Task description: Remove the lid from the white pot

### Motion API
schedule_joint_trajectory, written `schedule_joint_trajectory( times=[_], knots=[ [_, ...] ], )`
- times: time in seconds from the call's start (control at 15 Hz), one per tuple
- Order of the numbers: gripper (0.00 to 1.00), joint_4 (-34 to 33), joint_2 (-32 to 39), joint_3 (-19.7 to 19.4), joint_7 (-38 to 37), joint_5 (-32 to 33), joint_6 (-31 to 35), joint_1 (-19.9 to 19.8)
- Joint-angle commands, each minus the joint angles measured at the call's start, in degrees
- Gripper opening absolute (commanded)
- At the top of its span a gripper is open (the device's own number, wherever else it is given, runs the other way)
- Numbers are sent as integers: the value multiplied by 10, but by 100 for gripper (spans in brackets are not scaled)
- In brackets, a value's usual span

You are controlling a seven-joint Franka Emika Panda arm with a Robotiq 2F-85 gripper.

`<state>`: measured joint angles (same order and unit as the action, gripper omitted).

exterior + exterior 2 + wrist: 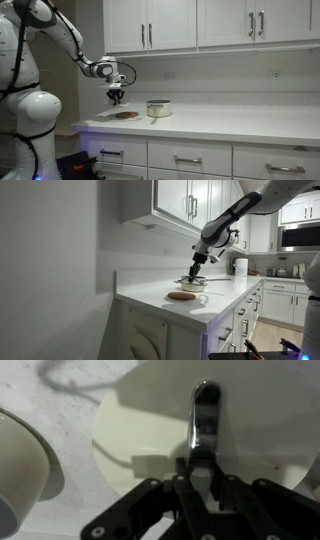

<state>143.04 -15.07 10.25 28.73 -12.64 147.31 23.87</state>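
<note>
Pale and round, the lid (150, 420) fills most of my wrist view, with a shiny metal knob on top of it. My pincer (203, 478) is drawn close around the near end of that knob, the two fingers nearly meeting on it, so I am pinching the lid by its knob. The white pot (20, 460) shows at the left edge of that view, beside the lid and apart from it, its mouth uncovered. In an exterior view the white pot (159, 108) stands on the light desk (230, 122), and my pincer (117, 98) hangs off to one side of it, above a flat brown disc (126, 115) lying on the desk. The lid is clear of the desk. White cabinets (200, 20) hang above.
</note>
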Motion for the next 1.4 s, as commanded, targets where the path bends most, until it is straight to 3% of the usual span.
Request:
schedule_joint_trajectory(
  times=[0.0,0.67,1.33],
  knots=[
    [6,-17,24,9,-14,6,38,0],
    [6,-52,100,22,-14,13,99,-10],
    [6,-96,158,31,-27,52,105,-37]
  ],
)
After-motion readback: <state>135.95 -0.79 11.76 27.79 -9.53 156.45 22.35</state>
